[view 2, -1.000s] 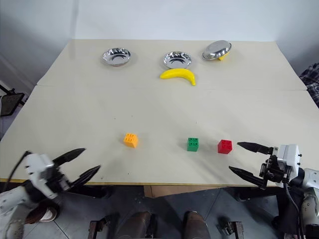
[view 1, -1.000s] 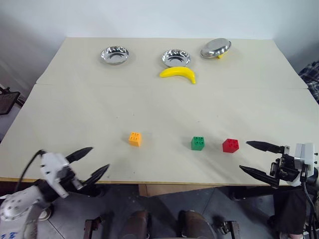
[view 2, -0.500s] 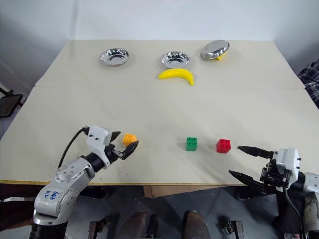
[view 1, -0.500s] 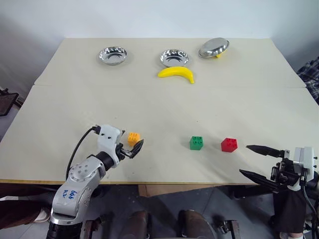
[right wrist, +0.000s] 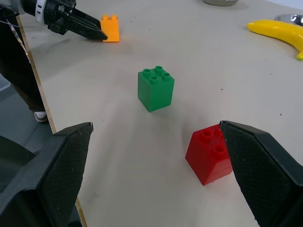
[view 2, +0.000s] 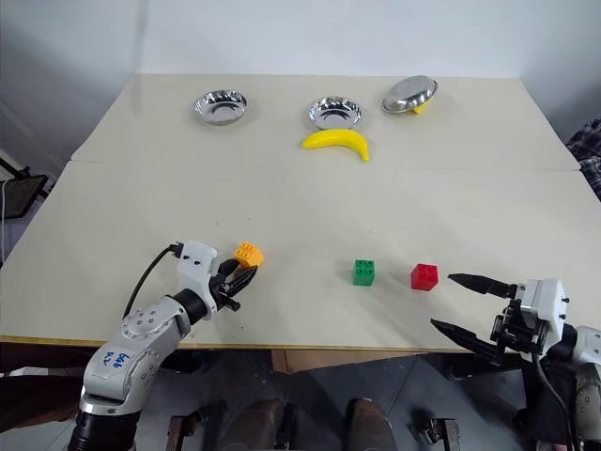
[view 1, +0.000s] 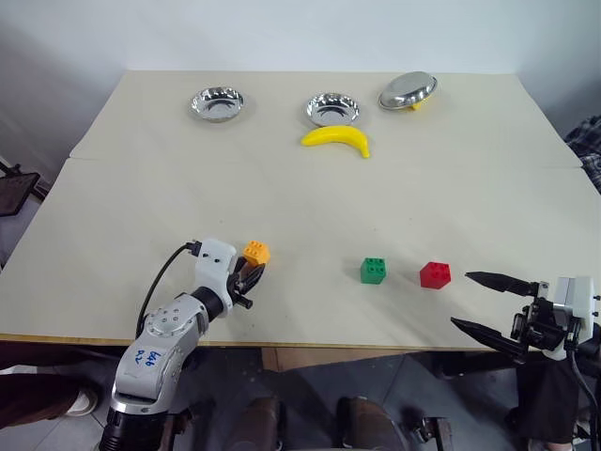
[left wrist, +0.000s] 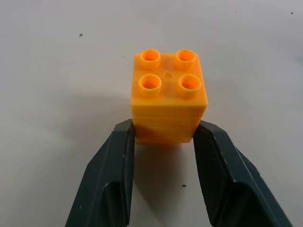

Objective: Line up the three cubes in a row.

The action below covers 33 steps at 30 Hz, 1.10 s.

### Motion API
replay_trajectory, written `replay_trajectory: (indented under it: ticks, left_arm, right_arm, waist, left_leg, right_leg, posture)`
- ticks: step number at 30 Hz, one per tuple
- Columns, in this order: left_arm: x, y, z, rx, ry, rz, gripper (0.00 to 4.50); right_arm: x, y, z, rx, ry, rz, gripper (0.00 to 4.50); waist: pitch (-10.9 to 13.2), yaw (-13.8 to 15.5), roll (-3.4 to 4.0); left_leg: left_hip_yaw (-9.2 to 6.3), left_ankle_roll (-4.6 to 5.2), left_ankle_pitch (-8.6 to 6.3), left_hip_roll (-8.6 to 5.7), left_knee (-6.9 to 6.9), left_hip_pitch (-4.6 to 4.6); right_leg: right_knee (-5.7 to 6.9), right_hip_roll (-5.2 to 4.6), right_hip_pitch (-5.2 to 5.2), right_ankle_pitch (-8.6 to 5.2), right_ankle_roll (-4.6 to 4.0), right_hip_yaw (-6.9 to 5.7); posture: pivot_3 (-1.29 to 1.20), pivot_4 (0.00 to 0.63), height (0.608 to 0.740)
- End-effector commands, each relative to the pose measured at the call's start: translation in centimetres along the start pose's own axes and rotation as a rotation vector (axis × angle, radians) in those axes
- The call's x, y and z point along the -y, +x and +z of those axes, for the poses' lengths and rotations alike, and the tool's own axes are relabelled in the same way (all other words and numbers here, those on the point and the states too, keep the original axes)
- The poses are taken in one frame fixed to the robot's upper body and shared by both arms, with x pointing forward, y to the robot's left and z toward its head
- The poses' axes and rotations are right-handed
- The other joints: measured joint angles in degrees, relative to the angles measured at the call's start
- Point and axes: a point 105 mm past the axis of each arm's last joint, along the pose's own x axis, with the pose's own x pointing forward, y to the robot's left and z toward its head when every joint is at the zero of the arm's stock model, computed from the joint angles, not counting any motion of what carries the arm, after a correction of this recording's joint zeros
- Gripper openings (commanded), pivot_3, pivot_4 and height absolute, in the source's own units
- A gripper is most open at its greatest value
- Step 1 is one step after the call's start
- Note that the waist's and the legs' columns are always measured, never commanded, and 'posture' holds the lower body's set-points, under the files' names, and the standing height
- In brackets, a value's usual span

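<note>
Orange cube (left wrist: 168, 97) sits clamped between the left gripper's (view 1: 250, 275) two black fingers (left wrist: 111, 179), studs up, gripped at its lower half on both side faces; in the left wrist view the fingertips press flush against the block with pale table (view 1: 141, 188) showing around it. Whether the block is still touching the table I can't tell. Green cube (view 1: 374, 271) stands on the table well to the right of that gripper, upright, studs up. Red cube (view 1: 435, 274) is just beyond green on the same side, near it but not touching, slightly turned relative to green. Right gripper (view 1: 488, 303) hangs at the near right table edge with its fingers spread wide, nothing between them; red cube is the nearest block to it, just ahead of the fingertips and apart from them, green a bit further along, orange far across. In the right wrist view the left gripper's tips meet the orange block at its side. Far side of the table from both grippers: yellow banana (view 1: 335, 139), two upright steel bowls (view 1: 217, 101) (view 1: 331, 108), and a third bowl (view 1: 408, 90) tilted up on something yellow.
</note>
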Motion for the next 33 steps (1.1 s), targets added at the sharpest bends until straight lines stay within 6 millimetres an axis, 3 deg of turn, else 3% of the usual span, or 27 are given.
replay_trajectory:
  ticks: [1,7,13,17,22,26,33]
  left_arm:
    - [-0.2,-0.6,1.8,0.112,0.097,-0.102,1.46]
    - [0.8,-1.6,3.1,0.166,0.392,-0.649,1.46]
    - [1.1,1.9,3.5,0.083,0.594,-0.954,1.46]
    - [1.7,4.7,3.6,0.045,0.612,-1.012,1.46]
    - [2.4,6.6,3.1,0.0,0.631,-1.026,1.46]
    - [3.7,7.0,2.6,-0.018,0.608,-1.068,1.46]
    - [3.9,7.9,2.6,-0.018,0.607,-1.003,1.46]
  right_arm:
    - [0.1,-0.7,0.8,0.005,-0.025,-0.029,4.5]
    - [-0.3,-2.6,0.4,-0.04,0.001,-0.073,4.5]
    - [-0.8,-4.5,0.4,-0.068,0.014,-0.138,4.5]
    - [-1.6,-5.4,0.5,-0.081,0.024,-0.167,4.5]
    - [-2.3,-6.3,0.8,-0.094,0.031,-0.205,4.5]
    - [-2.6,-6.3,0.8,-0.096,0.036,-0.221,4.5]
    - [-2.6,-5.9,0.7,-0.085,0.037,-0.219,4.5]
  waist:
    - [0.0,0.01,0.0]
    - [-0.01,0.08,0.05]
    - [-0.02,0.1,0.07]
    - [0.03,0.04,-0.01]
    - [0.12,-0.25,-0.16]
    - [0.14,-0.07,-0.2]
    - [0.13,0.43,-0.19]
  left_leg:
    - [0.0,-0.01,0.0,0.0,0.0,-0.01]
    - [0.01,-0.02,0.01,-0.01,-0.01,-0.02]
    - [-0.01,0.04,0.03,-0.09,-0.02,-0.05]
    - [0.02,0.07,0.02,-0.1,-0.07,-0.13]
    - [0.22,0.12,0.02,-0.09,-0.09,-0.14]
    - [0.19,0.15,0.04,-0.09,-0.03,-0.14]
    - [0.01,0.17,0.05,-0.15,0.02,-0.14]
  right_leg:
    - [-0.01,0.0,0.0,0.0,0.0,-0.01]
    - [-0.14,-0.01,0.02,-0.01,-0.02,-0.06]
    - [-0.2,-0.05,0.05,0.01,0.01,-0.18]
    - [0.05,0.01,0.0,0.03,0.05,-0.4]
    - [0.3,0.07,-0.17,0.04,0.08,-0.63]
    - [0.32,0.02,-0.15,0.05,0.11,-0.6]
    - [0.27,-0.07,-0.03,0.06,0.13,-0.36]
  posture:
    - [0.0,0.15,0.74]
    - [0.0,0.15,0.74]
    - [0.0,0.15,0.74]
    - [0.0,0.15,0.74]
    - [0.0,0.15,0.74]
    - [0.0,0.15,0.74]
    - [0.0,0.15,0.74]
